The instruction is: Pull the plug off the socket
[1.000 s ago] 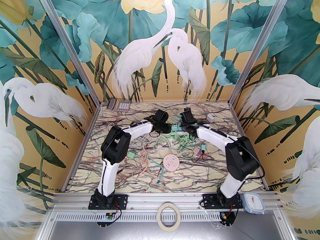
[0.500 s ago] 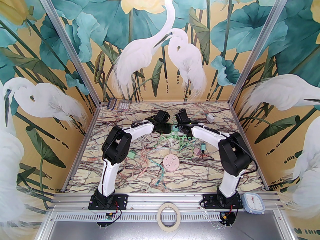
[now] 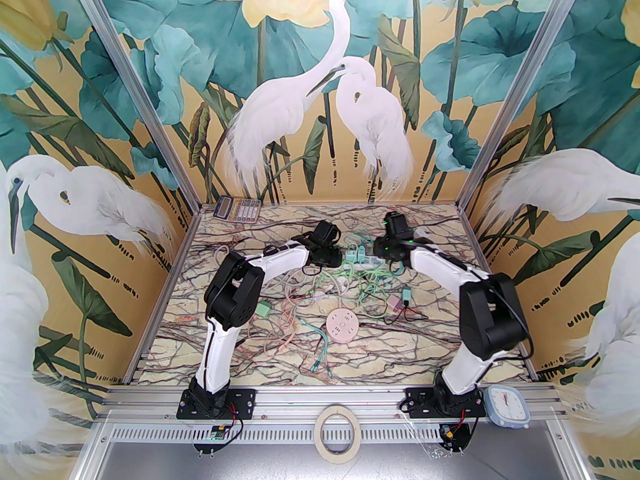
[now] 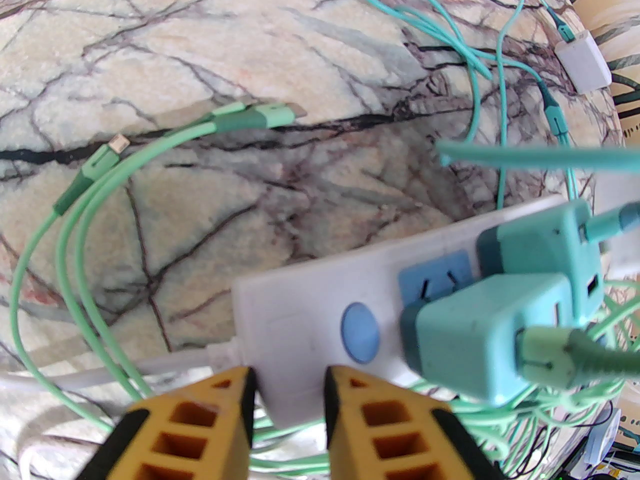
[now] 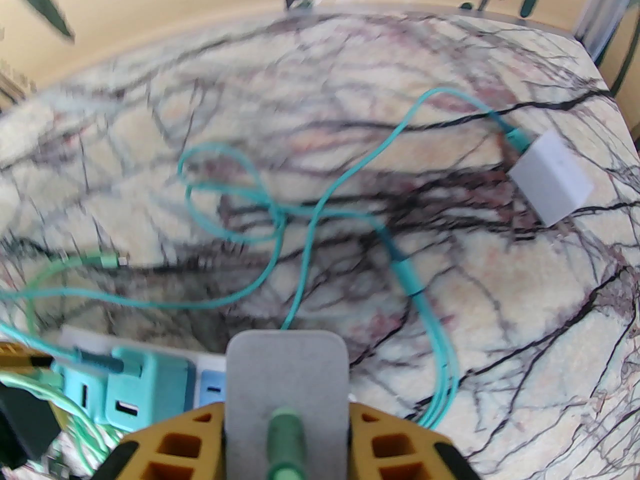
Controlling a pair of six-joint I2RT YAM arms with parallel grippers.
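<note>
Gripping at both ends: strip pinned, plug pinched.
Yellow fingers of the left gripper were clamped on the cord end of the white power strip, which lay on the marble table with two teal adapters plugged in. The right gripper pinched the grey plug, a green cable at its back, just over the strip's other end. Whether its prongs were clear of the socket could not be told. A white charger lay well apart.
</note>
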